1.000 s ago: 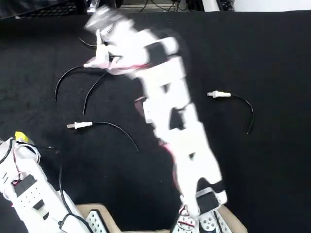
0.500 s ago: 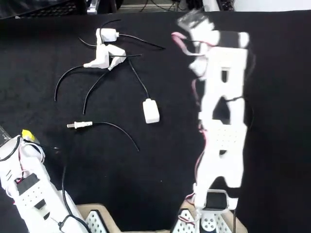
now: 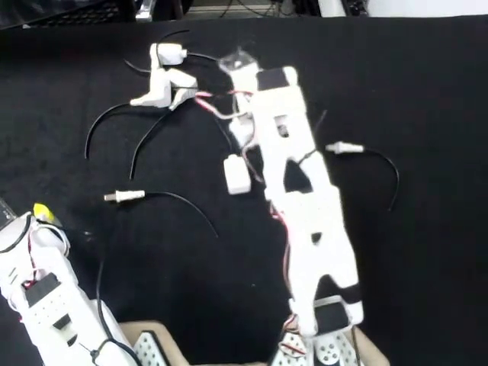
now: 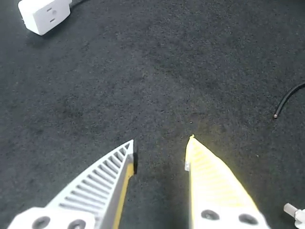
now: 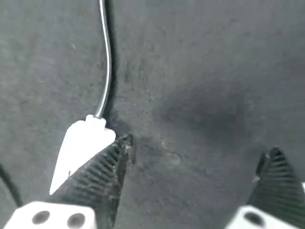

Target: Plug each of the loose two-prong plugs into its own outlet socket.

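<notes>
Left gripper (image 4: 162,141): hanging low over the black cloth (image 4: 200,57) at the table's near left corner, fingers spread apart and gripping nothing; barely stirring over the last second
Left plug (image 3: 124,197): lying loose on the cloth, prongs pointing left, its black cord (image 3: 187,203) trailing off to the right; staying exactly where it was
Socket cluster (image 3: 162,85): white pieces lying bunched together at the far side, left of centre; whether anything there is already mated I cannot tell
Middle socket (image 3: 236,174): lying just beside the right arm (image 3: 305,198), and showing again after being hidden under that arm a second ago
Right gripper (image 5: 200,145): gaping wide and carrying nothing, hovering close over the cloth with a white tapered piece (image 5: 78,150) on a thin lead (image 5: 108,57) just beside one finger
Right arm's sweep: standing over the cluster a second ago, swinging out right half a second ago, now coming back to the middle with its tip near the cluster
Right plug (image 3: 343,148): lying loose just right of the arm, unmoved
Meaning for the task: nothing is being carried yet; both loose plugs are waiting well apart from any socket, so the plugging is, by my judgement, still lying ahead
</notes>
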Controlling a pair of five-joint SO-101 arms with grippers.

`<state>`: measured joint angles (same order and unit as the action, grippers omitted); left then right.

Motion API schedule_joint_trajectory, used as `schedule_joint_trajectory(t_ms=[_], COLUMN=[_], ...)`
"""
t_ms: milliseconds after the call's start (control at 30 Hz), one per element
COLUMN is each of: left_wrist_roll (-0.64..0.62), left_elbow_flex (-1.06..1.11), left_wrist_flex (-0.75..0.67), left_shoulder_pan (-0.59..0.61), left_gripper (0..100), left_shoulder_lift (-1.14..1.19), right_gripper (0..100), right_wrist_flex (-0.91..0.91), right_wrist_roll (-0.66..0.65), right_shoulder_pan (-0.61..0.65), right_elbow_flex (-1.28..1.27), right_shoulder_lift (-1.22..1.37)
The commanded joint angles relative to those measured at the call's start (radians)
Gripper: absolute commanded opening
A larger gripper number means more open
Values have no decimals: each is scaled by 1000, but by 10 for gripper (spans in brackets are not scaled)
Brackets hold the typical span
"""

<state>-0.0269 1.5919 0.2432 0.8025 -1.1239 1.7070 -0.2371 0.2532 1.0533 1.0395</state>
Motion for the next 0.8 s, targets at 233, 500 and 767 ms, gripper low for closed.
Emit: schedule_joint_trajectory(t_ms=[233, 500, 767], left_wrist_roll=[5, 5, 8], left_elbow_flex=[-7, -7, -7], left_wrist_flex=[-26, -28, -28], left_shoulder_pan=[-10, -10, -42], left_gripper=[179, 179, 179], left_shoulder_lift=[-8, -8, -8], right_gripper=[389, 389, 389], right_wrist_flex=[46, 54, 55], right_wrist_roll=[17, 83, 94], right_shoulder_pan=[97, 213, 344], right_elbow_flex=[116, 174, 174], right_shoulder_lift=[108, 50, 39])
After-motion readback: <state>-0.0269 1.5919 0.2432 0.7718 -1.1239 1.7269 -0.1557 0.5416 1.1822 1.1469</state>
